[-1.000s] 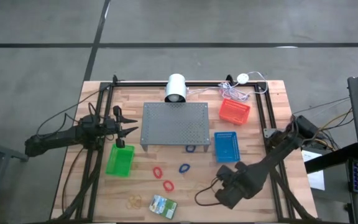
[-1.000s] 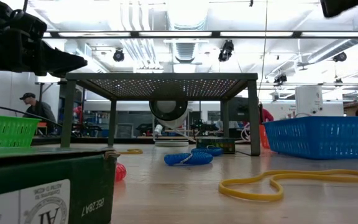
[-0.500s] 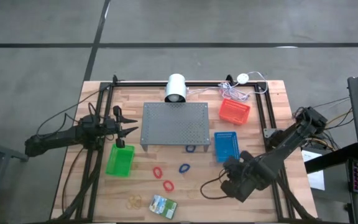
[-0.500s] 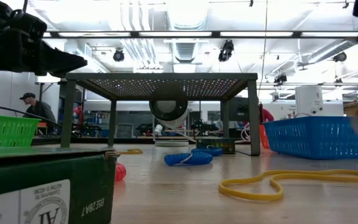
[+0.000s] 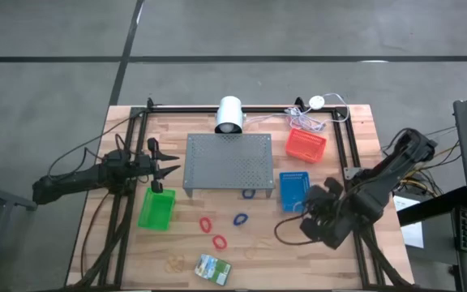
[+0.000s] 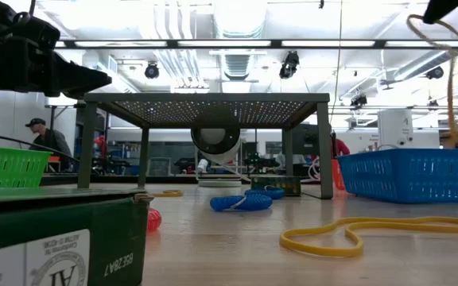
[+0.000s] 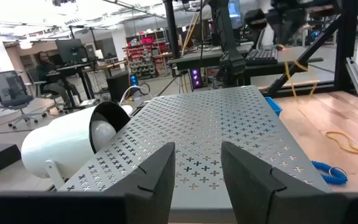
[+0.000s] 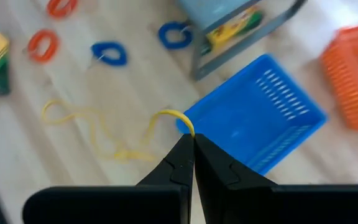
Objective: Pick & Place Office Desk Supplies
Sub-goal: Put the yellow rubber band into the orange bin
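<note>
Wooden plank tabletop (image 5: 262, 259), pale and grained, sits inside a black rail frame on a grey floor.

Right gripper (image 8: 191, 158): fingers pressed together on a thin yellow rubber band (image 8: 180, 118), whose loop arcs up from the fingertips. In the high view this gripper (image 5: 324, 217) is raised over the table's right side, just beside the near end of the blue mesh basket (image 5: 295, 191). In the low view the band (image 6: 450, 71) dangles as a long limp strand at upper right.

A second yellow rubber band (image 8: 98, 134) lies slack and crooked on the wood below the gripper; it also shows flat in the low view (image 6: 364, 231).

Farther out: a blue loop-shaped band (image 5: 240, 219) and two red loop-shaped bands (image 5: 206, 223), (image 5: 219, 241) lie apart near the table's middle. Another blue band (image 5: 249, 194) rests at the front edge of the grey perforated metal stand (image 5: 228, 161). Tan rubber bands (image 5: 176, 262) lie tangled just beside the green-and-yellow crayon box (image 5: 213, 267) at the near edge.

The red mesh basket (image 5: 306, 145) stands at the far right, the green mesh basket (image 5: 156, 209) at the left.

Left gripper (image 5: 162, 170): fingers partly open, hovering between the green basket and the stand's left edge.
</note>
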You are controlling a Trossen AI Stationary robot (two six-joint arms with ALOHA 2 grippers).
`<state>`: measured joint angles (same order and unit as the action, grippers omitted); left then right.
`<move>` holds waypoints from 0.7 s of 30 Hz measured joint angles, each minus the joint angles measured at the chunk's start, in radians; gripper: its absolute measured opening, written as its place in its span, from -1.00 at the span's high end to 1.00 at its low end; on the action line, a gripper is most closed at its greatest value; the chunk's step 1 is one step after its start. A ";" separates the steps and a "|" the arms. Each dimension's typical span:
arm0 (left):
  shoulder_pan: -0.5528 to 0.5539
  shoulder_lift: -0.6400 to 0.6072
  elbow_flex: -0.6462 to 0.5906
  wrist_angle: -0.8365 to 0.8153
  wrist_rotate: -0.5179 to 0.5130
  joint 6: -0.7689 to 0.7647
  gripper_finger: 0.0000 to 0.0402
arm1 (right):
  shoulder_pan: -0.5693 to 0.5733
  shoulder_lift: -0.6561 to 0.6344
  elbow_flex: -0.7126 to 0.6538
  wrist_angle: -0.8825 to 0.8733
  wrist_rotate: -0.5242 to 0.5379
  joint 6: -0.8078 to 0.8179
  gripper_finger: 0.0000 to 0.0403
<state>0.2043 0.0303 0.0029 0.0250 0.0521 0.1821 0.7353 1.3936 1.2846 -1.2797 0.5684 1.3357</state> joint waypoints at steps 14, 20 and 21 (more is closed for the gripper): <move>0.000 0.000 0.000 0.000 0.000 0.000 0.33 | -0.067 -0.132 -0.002 -0.271 0.155 0.236 0.96; 0.000 0.000 0.000 0.000 0.000 0.000 0.33 | -0.183 -0.177 -0.002 -0.292 0.215 0.215 0.96; 0.000 0.000 0.000 0.000 0.000 0.000 0.33 | -0.210 -0.184 -0.002 -0.292 0.221 0.202 0.96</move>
<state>0.2039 0.0303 0.0032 0.0246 0.0521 0.1818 0.5253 1.2100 1.2827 -1.5715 0.7897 1.5376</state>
